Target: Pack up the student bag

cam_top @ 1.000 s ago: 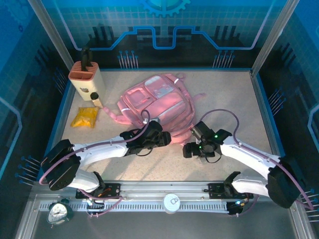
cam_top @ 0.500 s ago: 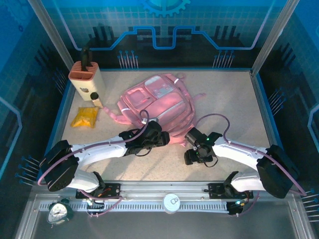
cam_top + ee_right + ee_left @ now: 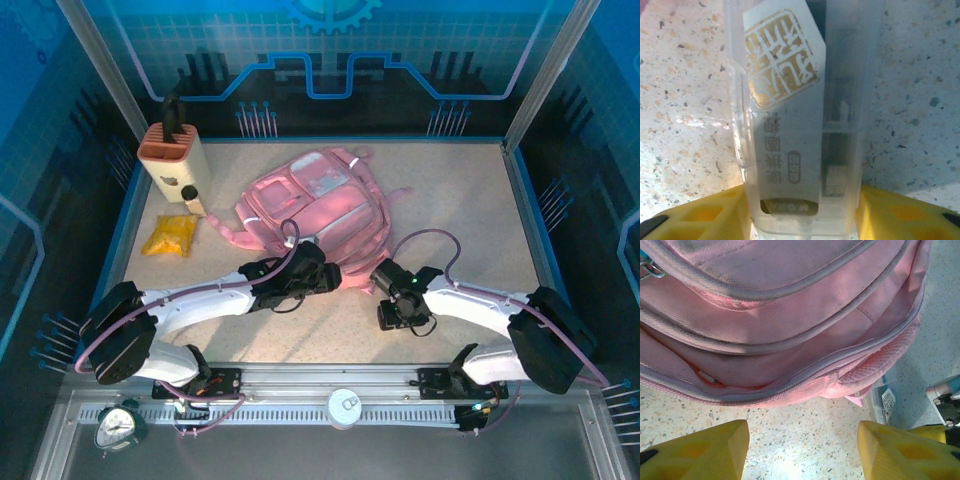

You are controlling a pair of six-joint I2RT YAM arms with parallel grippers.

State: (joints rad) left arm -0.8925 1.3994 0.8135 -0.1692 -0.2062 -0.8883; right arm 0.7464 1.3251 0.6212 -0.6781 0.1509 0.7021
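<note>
Student bag [image 3: 790, 335] lies just beyond parted left jaws, seemingly untouched.

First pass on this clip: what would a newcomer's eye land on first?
The big pink student bag lying mid-table dominates, with the left tool open and empty just short of its near edge. Next comes the right tool, shut on a clear plastic case with a gold seal label, beside the bag's near right corner. A tan knife block and a yellow packet sit at the far left.
</note>
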